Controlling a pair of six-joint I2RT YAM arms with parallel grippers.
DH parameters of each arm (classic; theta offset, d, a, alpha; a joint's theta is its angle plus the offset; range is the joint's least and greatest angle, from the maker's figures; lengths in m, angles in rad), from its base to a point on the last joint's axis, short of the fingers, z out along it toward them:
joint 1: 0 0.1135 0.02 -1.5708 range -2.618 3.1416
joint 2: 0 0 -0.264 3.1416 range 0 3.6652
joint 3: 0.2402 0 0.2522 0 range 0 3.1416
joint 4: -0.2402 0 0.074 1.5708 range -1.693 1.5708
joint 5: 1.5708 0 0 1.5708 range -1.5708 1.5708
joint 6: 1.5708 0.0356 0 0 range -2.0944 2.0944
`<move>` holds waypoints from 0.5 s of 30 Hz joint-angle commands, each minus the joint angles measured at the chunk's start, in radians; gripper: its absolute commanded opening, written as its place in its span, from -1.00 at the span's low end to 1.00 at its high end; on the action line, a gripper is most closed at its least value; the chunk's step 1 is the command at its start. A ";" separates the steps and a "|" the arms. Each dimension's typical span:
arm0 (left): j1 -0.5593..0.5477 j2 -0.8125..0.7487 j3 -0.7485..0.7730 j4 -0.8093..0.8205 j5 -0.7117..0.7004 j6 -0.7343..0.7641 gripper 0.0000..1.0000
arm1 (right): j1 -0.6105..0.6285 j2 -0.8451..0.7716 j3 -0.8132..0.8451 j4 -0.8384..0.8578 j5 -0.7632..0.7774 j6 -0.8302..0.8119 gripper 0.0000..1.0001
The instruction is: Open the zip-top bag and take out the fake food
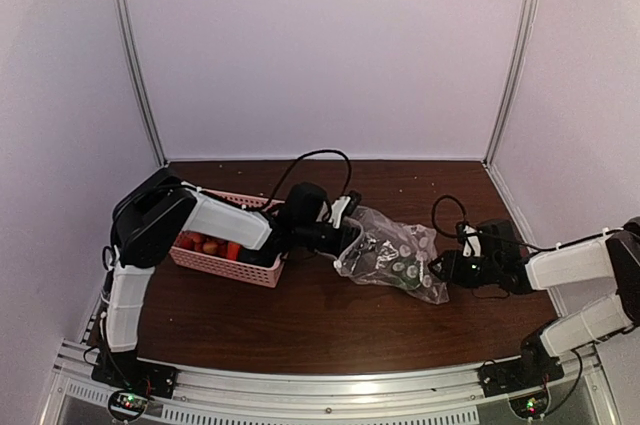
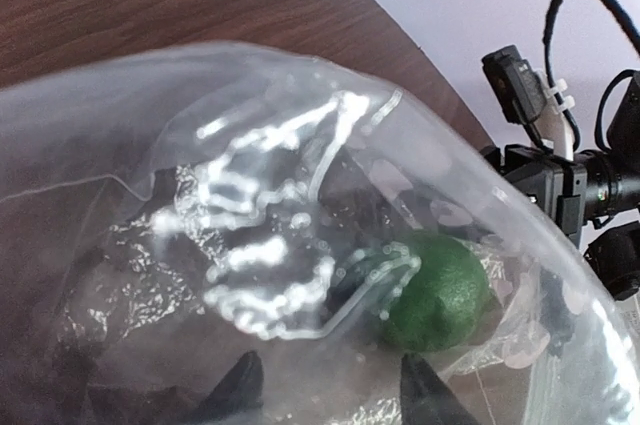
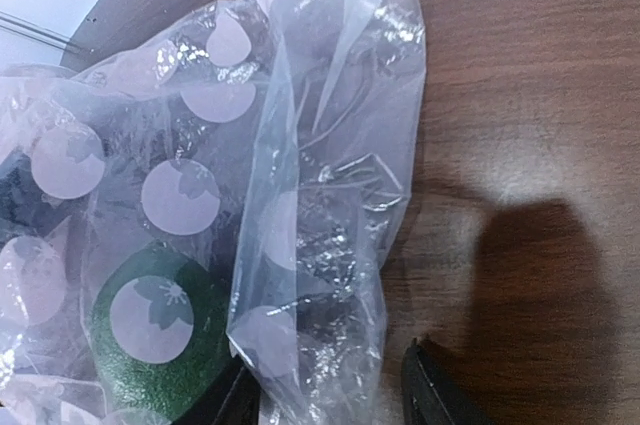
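The dark brown wooden table (image 1: 300,315) carries the large clear crinkly zip-top bag (image 1: 390,250) with white polka dots near its middle, lying slumped between the two arms. To its left stands a pink perforated plastic basket (image 1: 225,267).

Judging by the red and orange plastic pieces (image 1: 210,245) in that basket, part of the fake food seems to be out already. A round green plastic fruit (image 2: 440,290) and some darker shapes are inside the bag, so the emptying is not finished. Whether the zip edge is parted I cannot tell.

Only the top view shows the basket and both arms meeting the bag's ends. The left wrist view shows the left gripper (image 2: 330,395) released, fingers spread with film draped over them. The right wrist view shows the right gripper (image 3: 335,395) also released, a loose fold of the bag lying between its fingers, and it shows the dots plainly.
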 commanded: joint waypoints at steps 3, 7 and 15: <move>-0.008 0.058 0.073 0.033 0.097 -0.008 -0.06 | 0.017 0.109 0.021 0.138 -0.099 0.027 -0.11; -0.033 0.089 0.122 -0.005 0.136 0.028 -0.06 | 0.044 0.145 0.023 0.170 -0.094 0.037 -0.23; -0.064 0.124 0.163 -0.040 0.189 0.054 0.05 | 0.077 0.219 0.035 0.235 -0.073 0.065 -0.34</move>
